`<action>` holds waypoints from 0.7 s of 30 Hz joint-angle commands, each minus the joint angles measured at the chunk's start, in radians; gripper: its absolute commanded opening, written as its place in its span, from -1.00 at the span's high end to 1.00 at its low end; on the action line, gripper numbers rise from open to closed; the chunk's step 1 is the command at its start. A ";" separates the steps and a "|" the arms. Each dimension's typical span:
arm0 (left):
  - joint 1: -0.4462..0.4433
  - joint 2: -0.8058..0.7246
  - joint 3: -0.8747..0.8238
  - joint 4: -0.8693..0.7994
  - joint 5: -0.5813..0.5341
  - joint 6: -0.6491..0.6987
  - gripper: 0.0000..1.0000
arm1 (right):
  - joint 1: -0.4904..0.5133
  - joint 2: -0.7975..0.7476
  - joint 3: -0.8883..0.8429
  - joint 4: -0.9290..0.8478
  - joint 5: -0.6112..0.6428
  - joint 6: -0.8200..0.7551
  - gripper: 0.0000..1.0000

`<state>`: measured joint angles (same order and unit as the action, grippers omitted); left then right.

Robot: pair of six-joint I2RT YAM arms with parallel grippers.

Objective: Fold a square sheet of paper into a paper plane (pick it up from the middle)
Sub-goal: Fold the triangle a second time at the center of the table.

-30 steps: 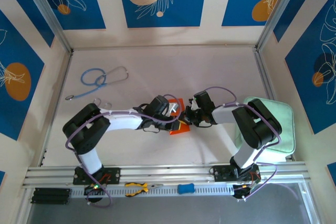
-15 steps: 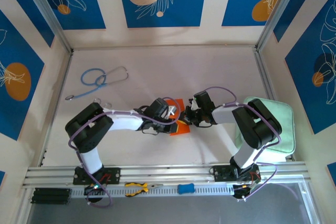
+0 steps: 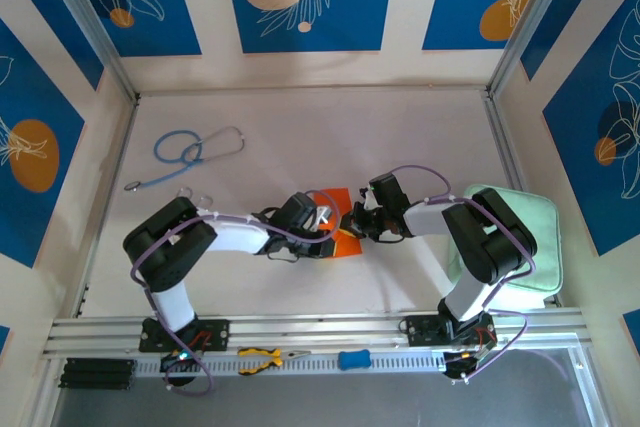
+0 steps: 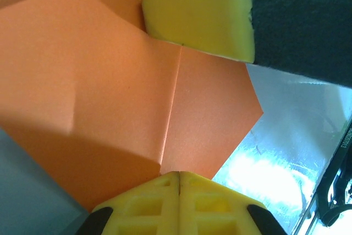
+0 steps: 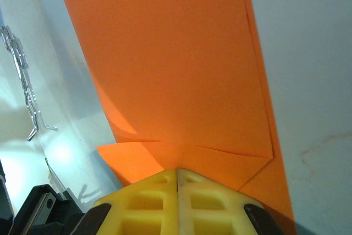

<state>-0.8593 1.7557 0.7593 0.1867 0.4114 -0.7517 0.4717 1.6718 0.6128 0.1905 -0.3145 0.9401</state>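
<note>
Left gripper (image 4: 179, 177): the yellow jaws stand together and are pressed down on top of the square sheet of paper (image 4: 110, 97). A crease (image 4: 170, 114) runs straight into the seam between them.
Where the sheet is: it is at the middle of the table (image 3: 300, 117), between the two wrists. It is partly folded and held from both sides.
Right gripper (image 5: 177, 173): here also the jaws are pressed together on the paper. They bite where a small folded flap (image 5: 181, 153) overlaps the large flat panel.
Step in hand: we judge that a fold along the crease is being set, and that the plane is far from finished.
How to do it well: we would move both arms as one, so that the thin paper is neither stretched nor buckled between the two grippers. The crease should stay in line with the left seam while the layers are brought flat to the table.
Letting go: we would release one side first and the other after, so that the sheet does not spring open.
Risk: a pull apart may tear the paper, and a twist may give a skew fold.
Pale green pad (image 3: 530, 247): it lies at the far right, well apart from the sheet, and has no part in this step.
</note>
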 commanded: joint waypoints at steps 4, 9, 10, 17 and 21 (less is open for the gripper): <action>0.001 -0.041 -0.059 -0.034 0.030 -0.021 1.00 | -0.013 0.005 -0.028 -0.088 0.050 -0.018 1.00; -0.001 -0.053 -0.080 -0.036 0.055 -0.026 1.00 | -0.014 0.009 -0.028 -0.087 0.049 -0.017 1.00; -0.001 -0.058 -0.085 -0.042 0.055 -0.025 1.00 | -0.015 0.009 -0.028 -0.088 0.049 -0.017 1.00; -0.001 -0.137 -0.088 -0.088 0.031 -0.005 1.00 | -0.016 0.005 -0.027 -0.088 0.046 -0.017 1.00; 0.000 -0.198 -0.055 -0.063 0.011 -0.002 0.99 | -0.016 0.003 -0.028 -0.087 0.045 -0.015 1.00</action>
<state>-0.8593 1.6093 0.6773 0.1307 0.4290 -0.7612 0.4664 1.6718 0.6128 0.1894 -0.3180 0.9398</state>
